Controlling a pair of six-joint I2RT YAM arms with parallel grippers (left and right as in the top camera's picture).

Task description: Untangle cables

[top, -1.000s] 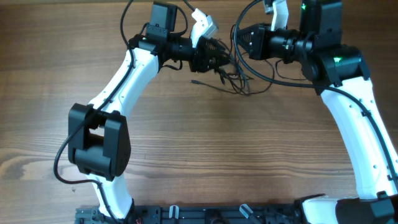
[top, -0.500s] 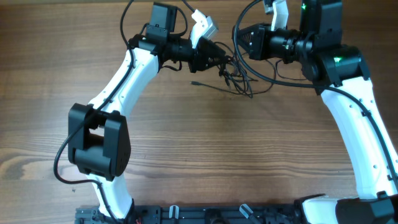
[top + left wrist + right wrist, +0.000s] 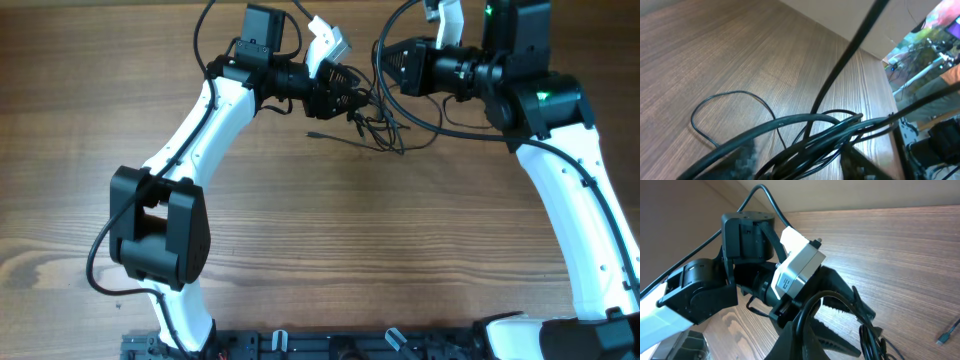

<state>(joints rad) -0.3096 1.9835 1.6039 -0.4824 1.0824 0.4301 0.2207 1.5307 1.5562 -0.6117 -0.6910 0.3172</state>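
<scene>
1. The brown wood-grain table (image 3: 300,240) lies under everything.
2. The white-and-black right arm (image 3: 570,180) rises along the right side and bends in toward the far edge. The white-and-black left arm (image 3: 215,115) slants up from the near left to the same spot.
3. The black two-finger left gripper (image 3: 356,100) sits in the tangle with its jaws parted. In its own wrist view the fingers (image 3: 747,155) are blurred dark shapes on either side of the strands, which run through the gap without being pinched.
4. The black right gripper (image 3: 385,62) faces the left one from just beside it. It is clenched (its own view shows only a dark mass low in the frame).
5. The thin black cables (image 3: 385,130) are knotted at the far middle of the table between the two grippers. Loose loops spill onto the wood on the near side.
6. A small plug end (image 3: 313,132) lies flat on the table, left of the loops and apart from the left gripper.
</scene>
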